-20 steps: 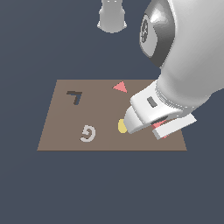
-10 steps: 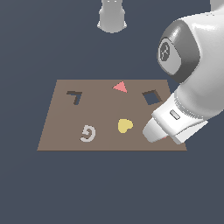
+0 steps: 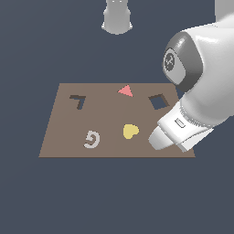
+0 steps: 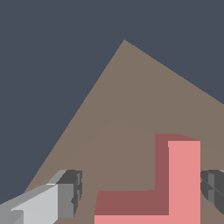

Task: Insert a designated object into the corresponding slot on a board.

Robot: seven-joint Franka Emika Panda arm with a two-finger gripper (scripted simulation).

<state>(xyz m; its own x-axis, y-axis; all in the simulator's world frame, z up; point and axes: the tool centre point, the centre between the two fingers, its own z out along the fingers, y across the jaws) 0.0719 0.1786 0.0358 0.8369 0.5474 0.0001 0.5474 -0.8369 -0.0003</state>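
The gripper (image 4: pixel 140 192) stands spread, its fingers (image 4: pixel 65 192) on either side of the salmon L-shaped block (image 4: pixel 175 183) without touching it. The block lies on the brown board (image 3: pixel 64 132) near its right near corner (hidden by the arm in the exterior view). The L-shaped slot (image 3: pixel 78 100) sits well apart, far left.

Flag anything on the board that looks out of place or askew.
Nothing looks damaged or askew. The one piece away from its place is the salmon L-shaped block, lying between the open fingers in the wrist view, while the L-shaped slot sits empty at the board's far corner, on the exterior view's left.
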